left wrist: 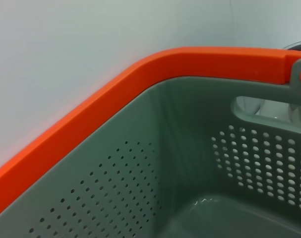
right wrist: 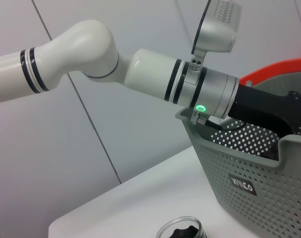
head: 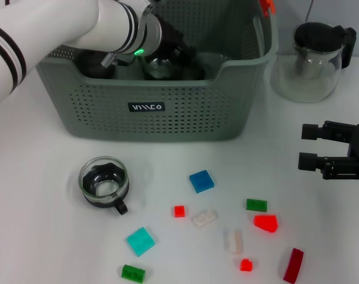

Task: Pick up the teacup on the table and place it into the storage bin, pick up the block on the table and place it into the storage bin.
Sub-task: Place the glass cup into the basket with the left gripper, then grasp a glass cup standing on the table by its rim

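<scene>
Left hand (head: 180, 56) inside storage bin (head: 155, 118); teacup (head: 104, 183) in front

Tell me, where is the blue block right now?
In the head view the blue block lies on the white table, in front of the storage bin, to the right of the teacup and above the small red block.

You see the storage bin (head: 167, 112), a grey-green perforated basket with an orange rim and a small black label, upright at the back of the bench. A glass teacup (head: 103, 183) with a dark inner part and handle stands upright in front of it. Small blocks lie scattered nearby: blue block (head: 201, 181), cyan block (head: 141, 241), green block (head: 256, 205).
</scene>
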`<state>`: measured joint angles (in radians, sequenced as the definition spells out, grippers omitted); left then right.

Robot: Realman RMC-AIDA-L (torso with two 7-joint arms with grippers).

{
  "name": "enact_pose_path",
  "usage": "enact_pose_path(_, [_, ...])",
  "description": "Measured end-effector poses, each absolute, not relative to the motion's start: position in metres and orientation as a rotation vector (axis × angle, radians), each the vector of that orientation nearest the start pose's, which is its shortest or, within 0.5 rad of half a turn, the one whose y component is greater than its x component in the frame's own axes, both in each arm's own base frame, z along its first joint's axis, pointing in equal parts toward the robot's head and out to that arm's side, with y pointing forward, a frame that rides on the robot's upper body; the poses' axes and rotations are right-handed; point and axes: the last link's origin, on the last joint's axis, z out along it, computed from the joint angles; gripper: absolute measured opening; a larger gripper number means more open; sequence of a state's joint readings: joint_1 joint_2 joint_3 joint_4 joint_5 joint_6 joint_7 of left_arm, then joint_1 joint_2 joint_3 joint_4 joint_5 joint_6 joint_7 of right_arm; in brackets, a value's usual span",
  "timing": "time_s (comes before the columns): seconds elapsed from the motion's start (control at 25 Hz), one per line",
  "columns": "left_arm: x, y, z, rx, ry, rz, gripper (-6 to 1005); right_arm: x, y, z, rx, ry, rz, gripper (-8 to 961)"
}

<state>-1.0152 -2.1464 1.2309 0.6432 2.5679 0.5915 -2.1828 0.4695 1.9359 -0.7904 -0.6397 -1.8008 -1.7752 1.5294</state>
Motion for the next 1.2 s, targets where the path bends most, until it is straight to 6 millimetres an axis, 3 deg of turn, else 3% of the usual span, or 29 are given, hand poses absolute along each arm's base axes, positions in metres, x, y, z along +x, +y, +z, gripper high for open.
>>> enact_pose_path(0.08, [-0.123, 0.482, -0.058, -2.347, -0.352, 0.085, 377, 0.267, 0.309, 0.053, -2.792, 0.746, 0.893, 917])
enact_pose_path(0.32, [-0.123, 0.489, -0.038, -2.275, -0.423, -0.015, 516, 0.268, 0.310, 0.054, -2.785, 0.742, 0.897, 916])
enact_pose_path(0.6, [-0.109, 0.481, 0.013, -2.238, -0.618, -0.355, 712, 0.268, 0.310, 0.055, -2.773, 0.740, 0.903, 916])
enact_pose_path(0.72, [-0.096, 0.463, 0.033, -2.324, -0.648, -0.566, 834, 0.268, 0.311, 0.056, -2.769, 0.738, 0.904, 917])
enact_pose_path(0.92, [-0.088, 0.404, 0.056, -2.624, -0.432, -0.906, 846, 0.269, 0.311, 0.058, -2.766, 0.733, 0.903, 917])
enact_pose_path(1.08, [-0.106, 0.364, 0.063, -2.806, -0.231, -0.919, 849, 0.269, 0.311, 0.058, -2.764, 0.733, 0.903, 917])
enact_pose_path(1.2, [-0.119, 0.349, 0.060, -2.866, -0.171, -0.859, 848, 0.269, 0.311, 0.058, -2.765, 0.734, 0.903, 917])
